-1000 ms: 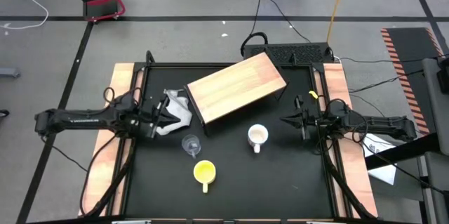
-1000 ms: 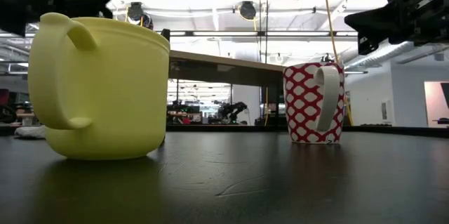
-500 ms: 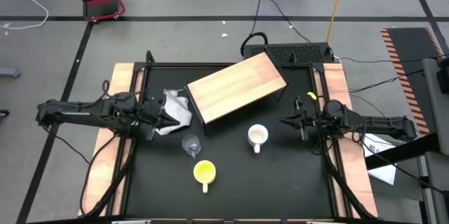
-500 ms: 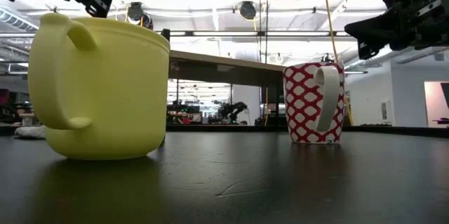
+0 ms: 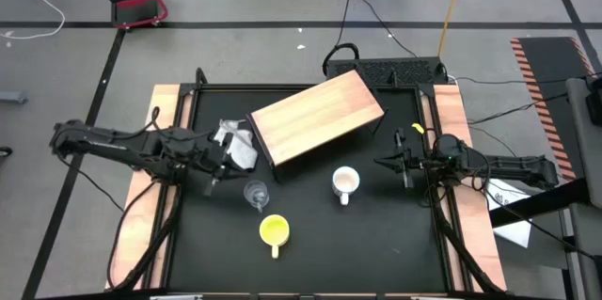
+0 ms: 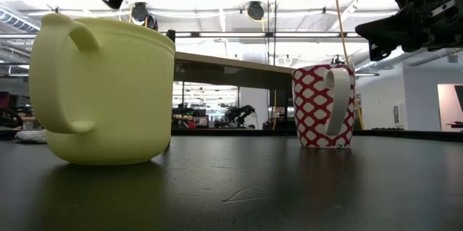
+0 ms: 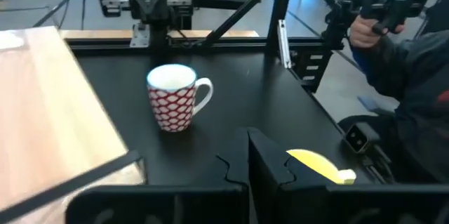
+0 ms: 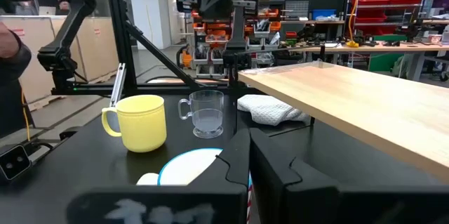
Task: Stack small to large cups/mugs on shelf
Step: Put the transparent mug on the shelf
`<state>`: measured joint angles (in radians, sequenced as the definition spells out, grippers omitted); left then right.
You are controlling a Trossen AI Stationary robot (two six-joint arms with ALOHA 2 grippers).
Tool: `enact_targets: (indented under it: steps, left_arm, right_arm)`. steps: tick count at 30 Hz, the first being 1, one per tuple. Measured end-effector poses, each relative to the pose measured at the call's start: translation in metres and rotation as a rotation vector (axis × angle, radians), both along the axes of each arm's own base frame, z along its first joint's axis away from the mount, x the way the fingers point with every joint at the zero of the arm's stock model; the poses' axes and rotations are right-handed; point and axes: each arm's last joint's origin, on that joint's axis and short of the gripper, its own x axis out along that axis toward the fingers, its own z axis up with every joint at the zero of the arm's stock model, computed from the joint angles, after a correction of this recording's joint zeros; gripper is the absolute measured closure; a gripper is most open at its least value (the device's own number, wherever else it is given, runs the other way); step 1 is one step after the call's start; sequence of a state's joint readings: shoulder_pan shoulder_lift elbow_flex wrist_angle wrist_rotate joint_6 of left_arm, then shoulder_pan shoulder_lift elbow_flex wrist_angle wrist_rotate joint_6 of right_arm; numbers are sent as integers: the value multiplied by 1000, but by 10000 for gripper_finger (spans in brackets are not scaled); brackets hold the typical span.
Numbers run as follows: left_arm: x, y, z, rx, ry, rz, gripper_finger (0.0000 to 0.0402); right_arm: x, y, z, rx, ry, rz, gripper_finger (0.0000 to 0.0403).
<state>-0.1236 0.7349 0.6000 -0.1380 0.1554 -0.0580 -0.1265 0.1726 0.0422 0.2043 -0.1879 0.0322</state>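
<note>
Glass cup [image 5: 255, 193] stands mid-table toward the left edge, between shelf [image 5: 316, 117] and yellow mug [image 5: 274, 230]; likely light, slippery and fragile, best pinched at its rim. Left hand [image 5: 216, 169] hovers beside it; right hand [image 5: 395, 163] waits near the right edge; their finger spread I cannot tell.

Glass cup [image 5: 255, 193] between cloth [image 5: 235, 146] and handled mug [image 5: 274, 231], shelf [image 5: 316, 118] behind

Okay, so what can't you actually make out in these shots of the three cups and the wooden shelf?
- Small clear glass cup: hidden in the low view behind the yellow handled mug.
- Wood-topped shelf: its open side is unseen from above; cut off by the edge in both wrist views.
- Left gripper: too small in the high view to read its fingers.
- Right gripper: likewise too small.
</note>
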Motion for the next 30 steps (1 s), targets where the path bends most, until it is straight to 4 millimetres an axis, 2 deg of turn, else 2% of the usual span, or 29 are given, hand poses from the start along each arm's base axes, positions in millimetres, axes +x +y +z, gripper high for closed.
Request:
enact_targets:
  steps: [7,22,30]
  left_arm:
    - [14,-9,-3,54,106,-49,401]
    - [32,-11,-21,28,476,44,401]
    - [45,-14,-24,26,564,71,401]
  right_arm:
    - [0,0,0,0,0,0,403]
    - [0,0,0,1,3,0,403]
    - [0,0,-4,5,41,0,403]
